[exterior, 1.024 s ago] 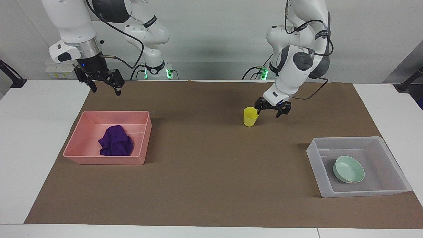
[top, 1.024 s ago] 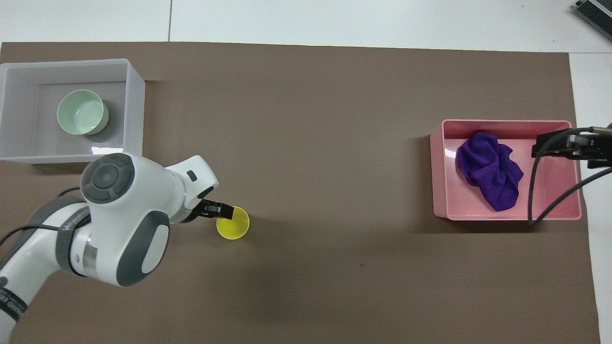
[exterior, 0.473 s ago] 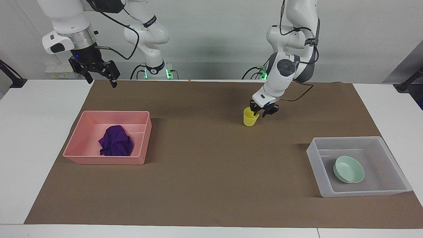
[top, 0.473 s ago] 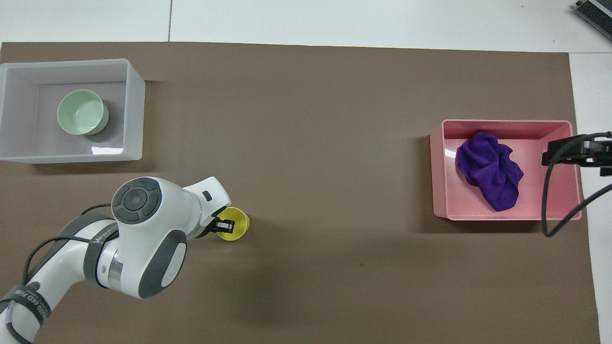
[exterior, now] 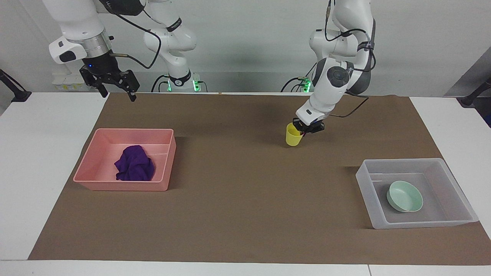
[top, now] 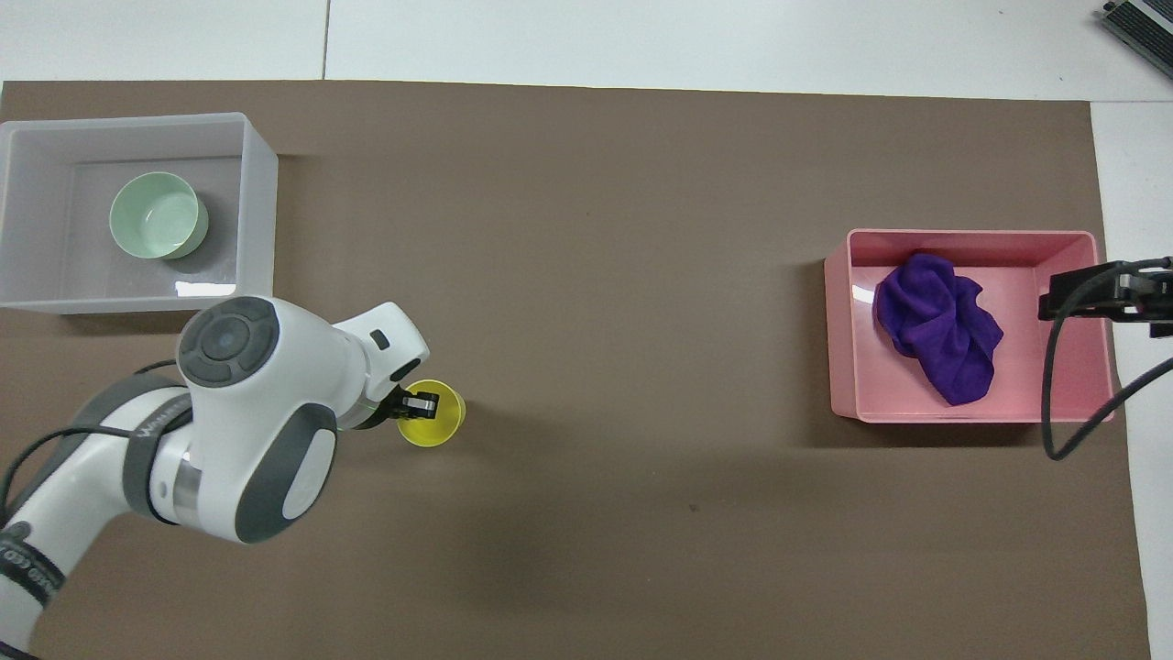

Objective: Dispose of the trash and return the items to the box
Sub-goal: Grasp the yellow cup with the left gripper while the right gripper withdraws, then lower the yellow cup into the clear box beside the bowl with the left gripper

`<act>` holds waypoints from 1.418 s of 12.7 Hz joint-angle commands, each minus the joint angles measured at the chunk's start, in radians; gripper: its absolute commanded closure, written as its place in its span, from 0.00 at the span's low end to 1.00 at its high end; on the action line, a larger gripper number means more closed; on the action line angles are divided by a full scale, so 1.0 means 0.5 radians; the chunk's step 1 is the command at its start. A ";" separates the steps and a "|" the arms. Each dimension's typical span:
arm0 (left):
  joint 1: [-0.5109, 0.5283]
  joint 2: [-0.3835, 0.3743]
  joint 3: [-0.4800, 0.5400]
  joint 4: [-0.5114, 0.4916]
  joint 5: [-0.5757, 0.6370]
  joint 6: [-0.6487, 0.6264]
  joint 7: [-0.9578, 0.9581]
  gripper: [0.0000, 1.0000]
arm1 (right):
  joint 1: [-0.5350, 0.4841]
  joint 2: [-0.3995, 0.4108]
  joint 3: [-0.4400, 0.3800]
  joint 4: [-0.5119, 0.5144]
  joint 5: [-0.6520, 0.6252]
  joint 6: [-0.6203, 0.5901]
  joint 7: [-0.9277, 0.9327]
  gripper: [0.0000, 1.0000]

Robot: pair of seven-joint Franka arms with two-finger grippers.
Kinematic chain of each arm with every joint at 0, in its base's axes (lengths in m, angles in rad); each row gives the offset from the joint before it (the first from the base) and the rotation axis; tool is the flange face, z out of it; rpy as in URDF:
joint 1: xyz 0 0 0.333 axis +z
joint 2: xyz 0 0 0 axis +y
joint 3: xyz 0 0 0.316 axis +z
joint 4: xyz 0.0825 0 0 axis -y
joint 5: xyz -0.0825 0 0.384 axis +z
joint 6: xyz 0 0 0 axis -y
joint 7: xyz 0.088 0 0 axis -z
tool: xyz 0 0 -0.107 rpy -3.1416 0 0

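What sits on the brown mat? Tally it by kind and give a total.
Trays: 2, pink tray and translucent grey-white tray
Cups: 1, yellow cup
Bowls: 1, mint-green bowl
Rags: 1, purple rag
Total: 5

Open mat between the cup and the grey tray

From the yellow cup (exterior: 294, 137) held at its rim by the left end effector (exterior: 305, 129), bare brown mat (exterior: 245, 199) runs to the grey tray (exterior: 365, 183); its raised wall stands in the way, and the mint bowl (exterior: 404, 196) fills part of the floor. The pink tray (exterior: 161, 168) with the purple rag (exterior: 134, 164) sits well apart.
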 commanded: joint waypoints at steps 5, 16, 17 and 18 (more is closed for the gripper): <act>0.788 0.151 0.005 0.899 -0.008 -0.484 0.102 1.00 | 0.034 -0.059 0.005 -0.116 -0.006 -0.028 -0.073 0.00; 1.194 1.014 0.006 1.415 0.225 -0.193 0.437 1.00 | 0.055 -0.059 0.005 -0.107 0.000 -0.047 -0.067 0.00; 1.191 1.023 0.002 1.415 0.225 -0.193 0.434 1.00 | 0.055 -0.059 0.005 -0.107 0.000 -0.053 -0.071 0.00; 1.188 1.032 0.005 1.415 0.219 -0.190 0.431 1.00 | 0.058 -0.059 0.005 -0.110 0.000 -0.059 -0.067 0.00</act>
